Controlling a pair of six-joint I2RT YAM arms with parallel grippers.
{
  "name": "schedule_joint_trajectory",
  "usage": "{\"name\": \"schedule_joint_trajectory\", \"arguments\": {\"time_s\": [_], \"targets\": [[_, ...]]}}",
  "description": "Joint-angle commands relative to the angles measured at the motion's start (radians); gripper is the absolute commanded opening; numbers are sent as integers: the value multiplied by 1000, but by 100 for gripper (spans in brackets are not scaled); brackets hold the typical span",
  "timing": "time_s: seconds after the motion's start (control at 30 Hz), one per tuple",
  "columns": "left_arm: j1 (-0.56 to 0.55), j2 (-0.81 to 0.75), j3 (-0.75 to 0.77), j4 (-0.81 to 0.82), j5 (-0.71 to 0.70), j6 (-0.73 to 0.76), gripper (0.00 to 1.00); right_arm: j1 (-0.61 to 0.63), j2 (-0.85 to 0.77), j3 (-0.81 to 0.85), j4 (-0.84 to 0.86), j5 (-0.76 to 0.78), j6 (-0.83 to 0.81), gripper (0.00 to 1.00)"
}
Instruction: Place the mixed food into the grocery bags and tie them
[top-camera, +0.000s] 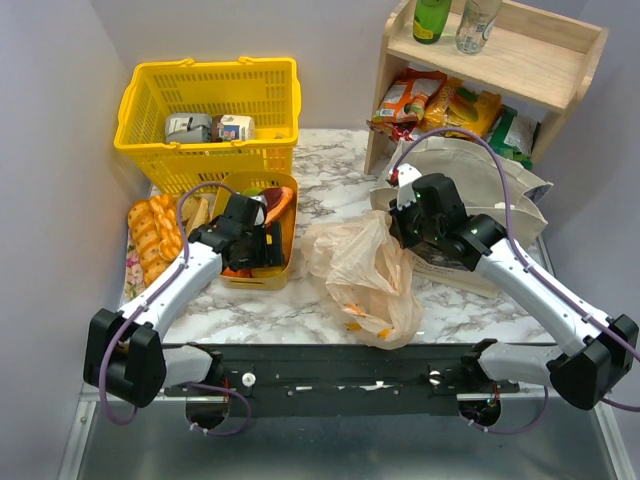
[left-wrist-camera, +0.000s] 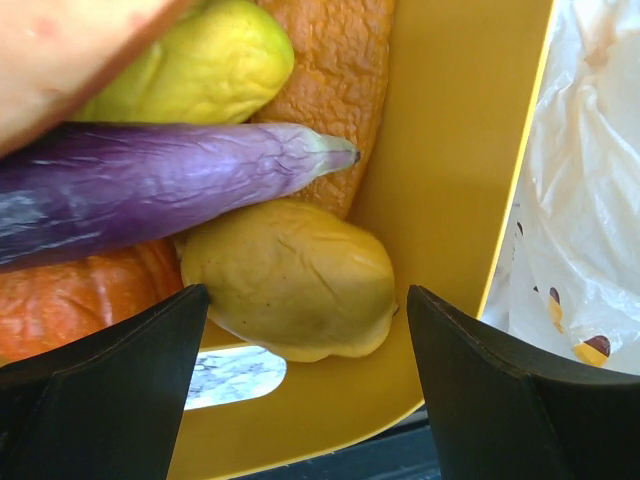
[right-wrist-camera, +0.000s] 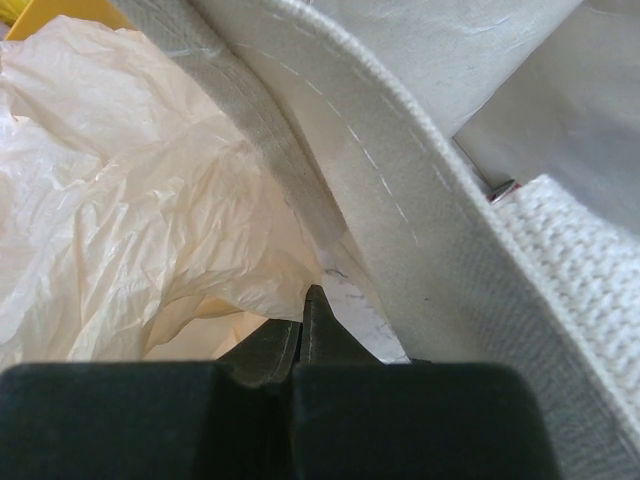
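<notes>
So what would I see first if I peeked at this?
Probably the bright yellow shopping basket at the back left, and just in front of it a yellow tray of vegetables. There the left gripper hangs with its jaws open over a lumpy yellow vegetable beside a long purple eggplant. In the middle lies a crumpled peach plastic bag, with the right gripper shut beside it, against the canvas tote.
</notes>
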Motion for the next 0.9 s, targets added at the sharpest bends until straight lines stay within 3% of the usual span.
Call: {"name": "schedule_joint_trajectory", "arguments": {"time_s": [0.0,0.37,0.47,0.57,0.67,0.7,0.8,0.87], "targets": [[1,19,-5,-25,60,-71,90,-6,-30,-21,33,-25,-14,4],[1,140,38,-135,9,-48,96,-6,-48,-46,59,-68,-15,5],[1,157,14,-88,63,-45,93,-6,-48,-44,61,-66,-15,5],[-1,171,17,-65,19,-28,87,-6,-51,-50,67,-68,-15,5],[-1,192,32,-51,-12,-4,75,-6,-47,-52,73,-80,-15,5],[-1,198,35,-48,-20,1,60,-6,-45,-52,73,-80,-14,5],[-1,200,57,-51,-38,26,37,-6,-41,-53,73,-81,-13,5],[-1,188,81,-69,-50,47,27,-6,-41,-53,73,-78,-14,5]]}}
